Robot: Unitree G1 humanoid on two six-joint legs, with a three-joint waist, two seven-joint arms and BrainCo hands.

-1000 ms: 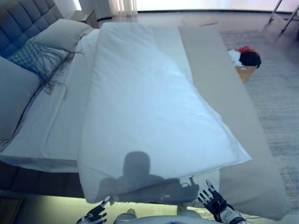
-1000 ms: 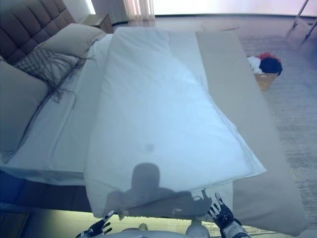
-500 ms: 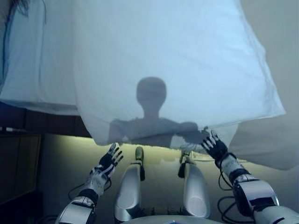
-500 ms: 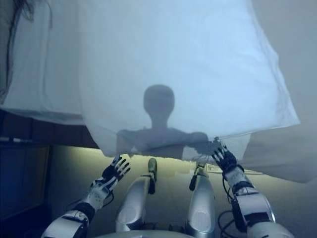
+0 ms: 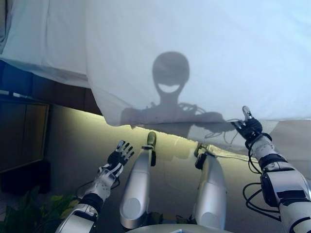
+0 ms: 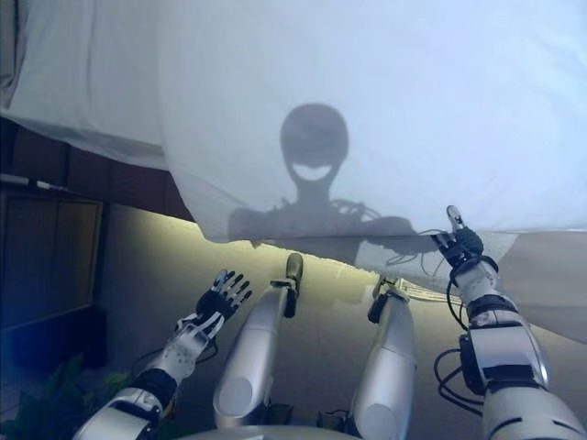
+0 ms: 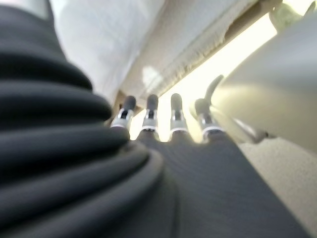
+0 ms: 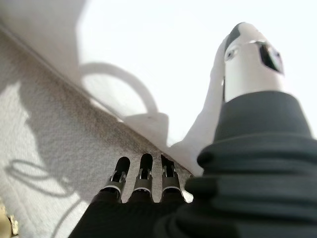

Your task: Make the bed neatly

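L eye view: white duvet [image 5: 204, 53] fills upper frame, its lower edge draped over the bed side and hanging above the floor [image 5: 77, 145]; white sheet [image 5: 43, 39] shows at upper L, beside and under the duvet; dark bed base [image 5: 29, 92] below it. L hand [image 5: 119, 156] low over the floor, fingers spread and straight, holding nothing, well apart from the duvet edge. R hand [image 5: 249, 127] raised at the duvet's lower edge, at its R end; thumb up against the cloth. Green plant leaves [image 5: 29, 213] at bottom L corner. R eye view: same layout; L hand apart from the duvet, fingers fanned; R hand at the duvet hem, contact w/ cloth looks likely, but grip can't be told from here. L wrist view: dark-tipped fingers [image 7: 151, 106] straight in a row, nothing between them; duvet corner and pale bed edging [image 7: 193, 44] past them, not touching. R wrist view: fingers [image 8: 143, 171] straight, reaching toward the duvet's lower fold; thumb [image 8: 247, 54] extended up along the white cloth; no cloth seen pinched between thumb and fingers, so hand reads as released/relaxed. Grey textured fabric [image 8: 44, 144] lies beside the white hem.
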